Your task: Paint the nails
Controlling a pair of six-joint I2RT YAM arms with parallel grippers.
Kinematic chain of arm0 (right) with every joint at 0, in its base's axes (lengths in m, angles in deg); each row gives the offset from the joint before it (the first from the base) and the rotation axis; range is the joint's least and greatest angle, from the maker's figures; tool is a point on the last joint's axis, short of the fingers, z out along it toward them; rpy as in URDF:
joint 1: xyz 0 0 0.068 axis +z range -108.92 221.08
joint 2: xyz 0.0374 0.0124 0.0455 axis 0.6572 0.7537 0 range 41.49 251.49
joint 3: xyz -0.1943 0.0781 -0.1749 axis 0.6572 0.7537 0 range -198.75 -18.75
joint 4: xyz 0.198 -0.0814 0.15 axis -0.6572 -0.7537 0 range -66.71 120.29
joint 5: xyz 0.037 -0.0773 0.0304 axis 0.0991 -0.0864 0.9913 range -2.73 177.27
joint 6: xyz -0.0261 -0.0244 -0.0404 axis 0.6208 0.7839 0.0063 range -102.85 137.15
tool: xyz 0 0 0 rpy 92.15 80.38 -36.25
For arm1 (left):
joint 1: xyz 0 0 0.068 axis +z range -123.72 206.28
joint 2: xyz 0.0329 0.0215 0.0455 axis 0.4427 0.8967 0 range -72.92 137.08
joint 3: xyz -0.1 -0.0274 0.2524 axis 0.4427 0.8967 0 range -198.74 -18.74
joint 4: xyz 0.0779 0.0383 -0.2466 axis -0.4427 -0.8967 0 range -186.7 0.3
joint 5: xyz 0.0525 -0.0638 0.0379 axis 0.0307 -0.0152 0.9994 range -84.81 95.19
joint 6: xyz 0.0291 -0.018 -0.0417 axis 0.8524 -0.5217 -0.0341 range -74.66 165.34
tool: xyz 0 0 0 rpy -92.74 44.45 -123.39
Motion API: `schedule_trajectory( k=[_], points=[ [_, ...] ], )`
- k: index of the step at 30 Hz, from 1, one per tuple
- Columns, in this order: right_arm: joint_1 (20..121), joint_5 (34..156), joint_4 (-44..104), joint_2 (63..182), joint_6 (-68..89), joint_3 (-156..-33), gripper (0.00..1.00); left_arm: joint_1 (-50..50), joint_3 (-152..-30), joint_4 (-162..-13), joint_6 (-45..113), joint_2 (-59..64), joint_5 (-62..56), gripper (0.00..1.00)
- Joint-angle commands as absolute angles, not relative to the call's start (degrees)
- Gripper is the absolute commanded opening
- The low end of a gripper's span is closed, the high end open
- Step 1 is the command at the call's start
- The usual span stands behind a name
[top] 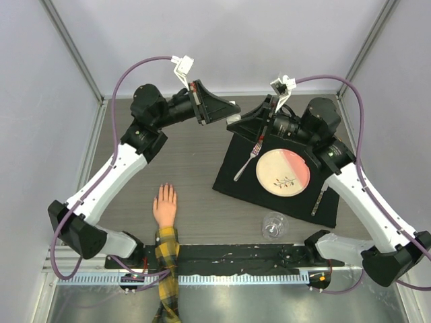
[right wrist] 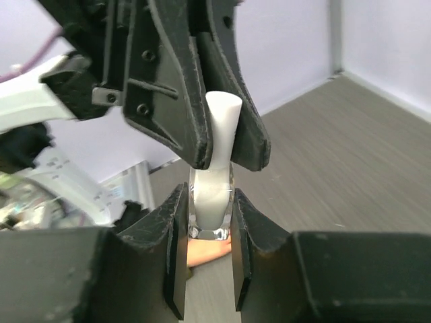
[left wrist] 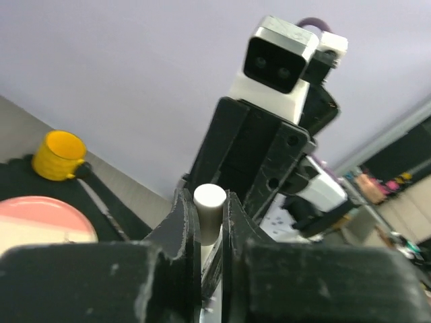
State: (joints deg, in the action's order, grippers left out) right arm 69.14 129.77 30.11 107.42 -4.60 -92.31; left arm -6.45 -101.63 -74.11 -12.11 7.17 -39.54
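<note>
A peach fake hand [top: 165, 205] with a yellow-and-black plaid sleeve [top: 167, 259] lies palm down near the table's front edge. Its nails are too small to make out. High at the back centre my two grippers meet tip to tip. My right gripper [right wrist: 211, 222] is shut on a small clear polish bottle [right wrist: 212, 198] holding white polish. My left gripper [left wrist: 210, 215] is shut on the bottle's white cap [left wrist: 209, 200], which also shows in the right wrist view as the cap [right wrist: 223, 124]. In the top view the bottle shows white between the left gripper [top: 232, 111] and right gripper [top: 252, 124] tips.
A black mat [top: 232, 185] lies right of centre with a pink-and-cream plate [top: 283, 170], a fork [top: 246, 165] and a knife [top: 318, 202] on it. A clear glass [top: 274, 225] stands in front of the mat. A yellow cup [left wrist: 59, 155] shows in the left wrist view.
</note>
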Motion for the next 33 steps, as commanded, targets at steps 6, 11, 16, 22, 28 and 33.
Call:
schedule_trajectory(
  k=[6,11,16,22,28,33],
  points=[
    [96.7,62.4,24.2,105.9,25.9,-96.7,0.00,-21.8,-107.2,-94.2,13.9,1.3,-4.8,0.00],
    [102.8,51.1,33.4,105.3,36.5,-92.5,0.00,-23.0,-108.9,-96.1,13.2,3.3,-1.3,0.00],
    [102.4,57.2,36.0,103.8,37.2,-90.7,0.00,-23.0,-107.6,-93.7,12.8,2.6,-2.8,0.01],
    [99.5,63.1,35.5,102.3,32.5,-89.9,0.00,-22.3,-105.1,-88.1,12.9,0.4,-8.7,0.51],
    [93.9,73.7,33.4,100.5,26.5,-89.1,0.00,-20.1,-103.7,-87.6,10.4,-1.6,-11.1,0.73],
    [88.6,86.5,31.3,98.8,20.7,-88.3,0.00,-15.1,-100.6,-84.1,3.0,-5.9,-11.9,0.82]
  ],
)
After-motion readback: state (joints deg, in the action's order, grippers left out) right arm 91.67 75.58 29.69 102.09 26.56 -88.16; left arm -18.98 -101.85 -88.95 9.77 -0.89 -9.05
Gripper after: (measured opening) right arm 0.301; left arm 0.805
